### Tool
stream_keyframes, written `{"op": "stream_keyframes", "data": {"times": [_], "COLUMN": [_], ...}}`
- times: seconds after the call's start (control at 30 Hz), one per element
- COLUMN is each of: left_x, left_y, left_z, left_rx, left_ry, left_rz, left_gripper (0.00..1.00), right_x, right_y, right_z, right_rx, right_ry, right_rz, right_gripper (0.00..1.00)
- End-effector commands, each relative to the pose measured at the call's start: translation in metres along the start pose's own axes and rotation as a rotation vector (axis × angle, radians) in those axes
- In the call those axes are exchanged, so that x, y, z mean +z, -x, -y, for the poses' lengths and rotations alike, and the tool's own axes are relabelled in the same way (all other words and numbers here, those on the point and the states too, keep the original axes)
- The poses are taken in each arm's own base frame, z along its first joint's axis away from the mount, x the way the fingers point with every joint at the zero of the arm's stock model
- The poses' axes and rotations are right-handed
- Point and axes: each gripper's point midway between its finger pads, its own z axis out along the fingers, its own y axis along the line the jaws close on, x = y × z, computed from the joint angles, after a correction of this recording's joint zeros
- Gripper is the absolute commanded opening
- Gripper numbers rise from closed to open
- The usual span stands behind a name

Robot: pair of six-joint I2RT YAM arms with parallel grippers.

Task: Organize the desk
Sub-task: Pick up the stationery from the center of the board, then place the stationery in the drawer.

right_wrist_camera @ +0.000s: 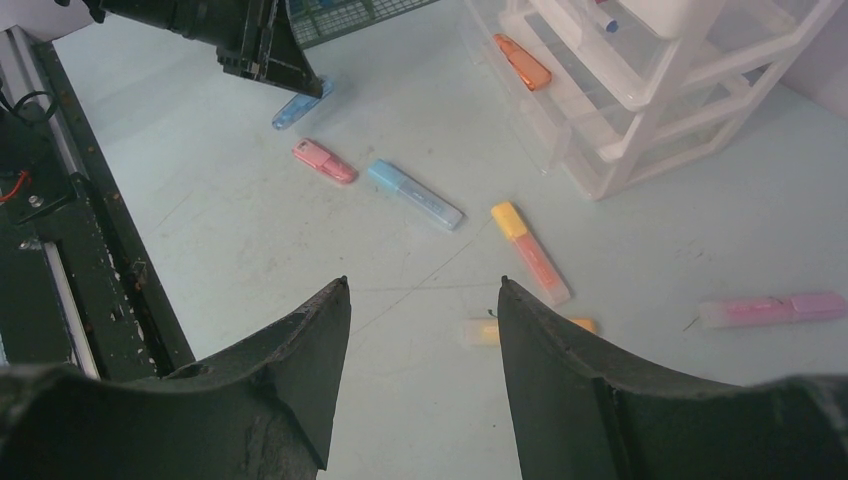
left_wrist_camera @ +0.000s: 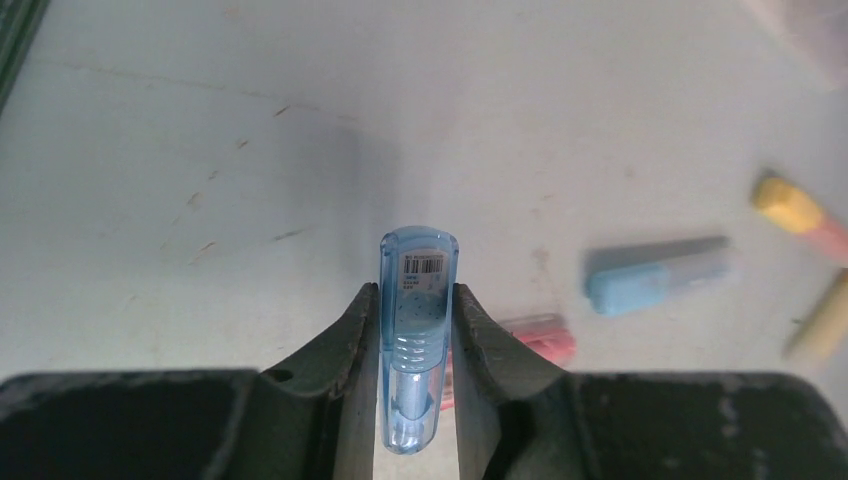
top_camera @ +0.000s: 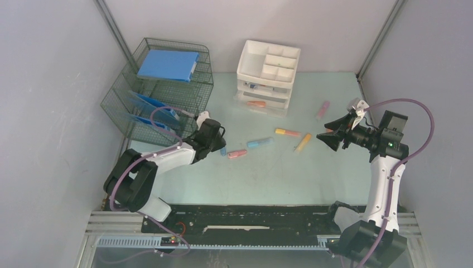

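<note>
Enclosure of three plain, pale grey-lilac panels: back wall (top_camera: 184,19), left wall (top_camera: 50,95), right wall (top_camera: 440,61). Dark metal posts stand at both rear corners, left post (top_camera: 116,28) and right post (top_camera: 380,39). The desk (top_camera: 268,176), pale mint, spans wall to wall. Black front rail (top_camera: 251,219) runs along the near edge. Light even and diffuse; shadows soft.

A: What has the left pincer (left_wrist_camera: 416,292) got?
B: A clear blue pen (left_wrist_camera: 418,265), barcode label showing, clamped between both jaws, with the desk (left_wrist_camera: 200,150) behind it.
A: And near the pen?
B: All to its right: a pink marker (left_wrist_camera: 545,338) closest, a light blue marker (left_wrist_camera: 655,275) farther out, and a yellow-tipped marker (left_wrist_camera: 795,210) farthest.
</note>
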Motion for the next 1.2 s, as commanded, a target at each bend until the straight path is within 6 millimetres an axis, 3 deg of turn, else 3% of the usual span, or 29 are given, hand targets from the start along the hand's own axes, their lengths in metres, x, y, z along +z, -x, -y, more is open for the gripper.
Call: {"op": "stream_keyframes", "data": {"times": [0.0,0.37,0.57,0.67,0.83,1.17], "left_x": [-0.02,-0.052,-0.049,-0.041,-0.009,0.01], "left_y": [0.036,0.122,0.165,0.18,0.191,0.194], "left_z": [0.051,0.148,0.208,0.229,0.238,0.234], "left_rx": [-0.021,-0.219,-0.36,-0.415,-0.491,-0.548], "left_ry": [-0.203,-0.512,-0.733,-0.824,-0.846,-0.875], "left_rz": [0.093,0.264,0.314,0.326,0.35,0.404], "left_gripper": [0.21,0.21,0.21,0.22,0.24,0.27], "right_x": [-0.003,-0.003,-0.005,-0.005,-0.006,-0.006], "right_y": [0.012,0.014,0.016,0.016,0.017,0.018], "right_z": [-0.004,-0.005,-0.006,-0.007,-0.008,-0.01], "right_rx": [-0.048,-0.053,-0.058,-0.057,-0.062,-0.066], "right_ry": [0.008,0.005,0.003,0.009,0.011,0.013], "right_rz": [0.022,0.024,0.032,0.036,0.039,0.042], "right_gripper": [0.64,0.64,0.64,0.63,0.64,0.64]}}
